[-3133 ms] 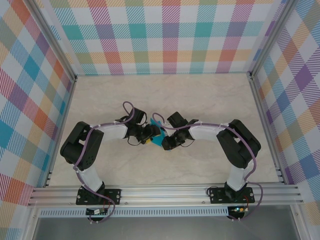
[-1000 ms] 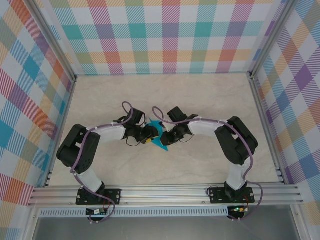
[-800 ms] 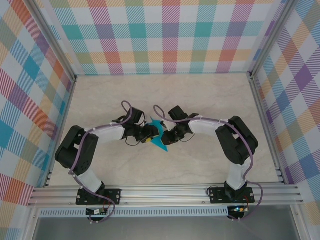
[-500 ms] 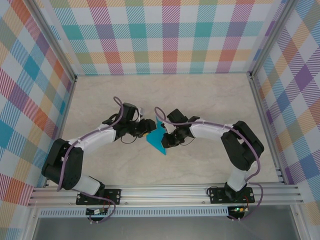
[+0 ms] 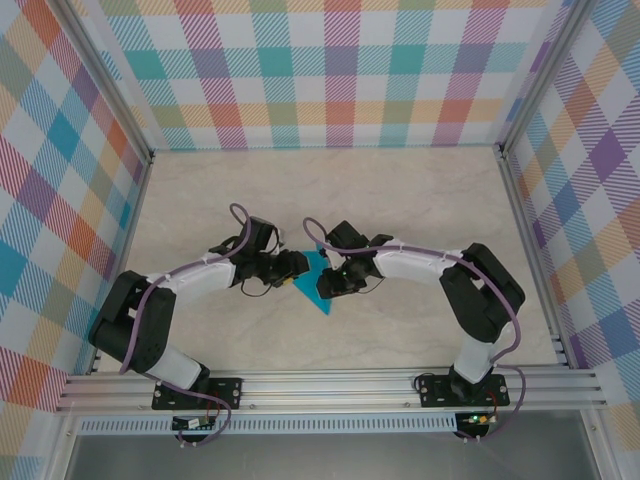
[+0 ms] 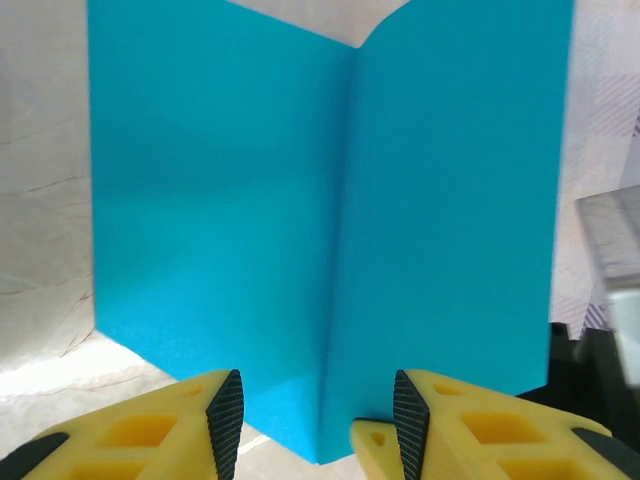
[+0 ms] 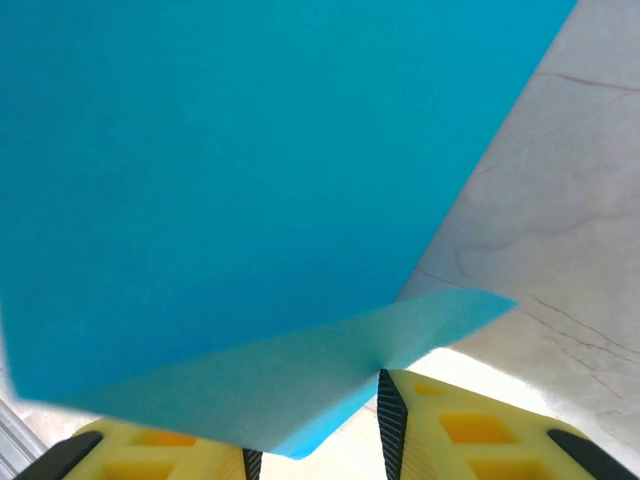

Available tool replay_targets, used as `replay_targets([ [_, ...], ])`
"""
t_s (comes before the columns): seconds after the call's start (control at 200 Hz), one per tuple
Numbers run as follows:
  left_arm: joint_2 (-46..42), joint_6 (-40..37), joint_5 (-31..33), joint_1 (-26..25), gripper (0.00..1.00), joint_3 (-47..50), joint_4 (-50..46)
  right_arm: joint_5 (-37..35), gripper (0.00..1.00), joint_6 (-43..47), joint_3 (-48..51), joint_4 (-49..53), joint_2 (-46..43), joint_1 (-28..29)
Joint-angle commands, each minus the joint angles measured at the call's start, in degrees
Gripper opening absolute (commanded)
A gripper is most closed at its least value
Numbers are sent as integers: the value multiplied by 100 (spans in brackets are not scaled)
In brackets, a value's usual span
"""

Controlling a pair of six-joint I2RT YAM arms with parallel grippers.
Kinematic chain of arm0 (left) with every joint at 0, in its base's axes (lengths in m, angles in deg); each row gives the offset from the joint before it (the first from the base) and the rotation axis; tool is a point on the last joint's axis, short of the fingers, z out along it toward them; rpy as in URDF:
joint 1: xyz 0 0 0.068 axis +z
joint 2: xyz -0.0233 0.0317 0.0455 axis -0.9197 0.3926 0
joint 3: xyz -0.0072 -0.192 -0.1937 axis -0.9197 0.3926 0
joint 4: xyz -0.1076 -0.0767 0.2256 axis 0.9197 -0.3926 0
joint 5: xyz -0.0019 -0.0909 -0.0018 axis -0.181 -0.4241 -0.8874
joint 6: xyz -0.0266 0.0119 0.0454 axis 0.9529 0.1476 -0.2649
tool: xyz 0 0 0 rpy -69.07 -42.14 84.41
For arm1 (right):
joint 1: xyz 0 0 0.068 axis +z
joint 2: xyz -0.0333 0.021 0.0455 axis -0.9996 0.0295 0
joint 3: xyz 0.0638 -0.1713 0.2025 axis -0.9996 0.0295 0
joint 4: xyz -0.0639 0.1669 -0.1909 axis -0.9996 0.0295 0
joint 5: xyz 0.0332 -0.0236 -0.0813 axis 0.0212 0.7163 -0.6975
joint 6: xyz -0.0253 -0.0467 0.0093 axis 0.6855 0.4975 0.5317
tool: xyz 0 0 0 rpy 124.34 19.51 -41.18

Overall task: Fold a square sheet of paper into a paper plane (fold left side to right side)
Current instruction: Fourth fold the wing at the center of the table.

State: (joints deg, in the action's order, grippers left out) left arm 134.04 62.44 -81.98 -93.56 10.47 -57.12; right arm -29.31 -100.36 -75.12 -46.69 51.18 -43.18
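Right gripper [image 7: 318, 440], 3 o'clock of the square sheet of paper [image 6: 300, 200], newly parted from shut; left gripper [image 6: 318, 420], 9 o'clock, spread; creased sheet judged released.

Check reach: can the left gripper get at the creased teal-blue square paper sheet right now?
Likely yes. The left gripper is open, and the creased teal-blue square paper sheet has its near edge right between the fingertips, with nothing blocking.

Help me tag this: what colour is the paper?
The paper is plain teal-blue, clearest in the left wrist view.
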Motion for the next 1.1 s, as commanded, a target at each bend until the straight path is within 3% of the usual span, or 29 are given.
replay_targets([
  [0.0, -293, -129, 129, 110, 46, 16, -124, -113, 38, 225, -315, 185, -237, 32],
  [0.765, -598, -360, 454, 128, 47, 73, -603, -459, 35, 518, -922, 476, 407, 143],
  [1.095, -492, -365, 160, 121, 47, 145, -270, 136, 20, 508, -874, 124, 467, 113],
])
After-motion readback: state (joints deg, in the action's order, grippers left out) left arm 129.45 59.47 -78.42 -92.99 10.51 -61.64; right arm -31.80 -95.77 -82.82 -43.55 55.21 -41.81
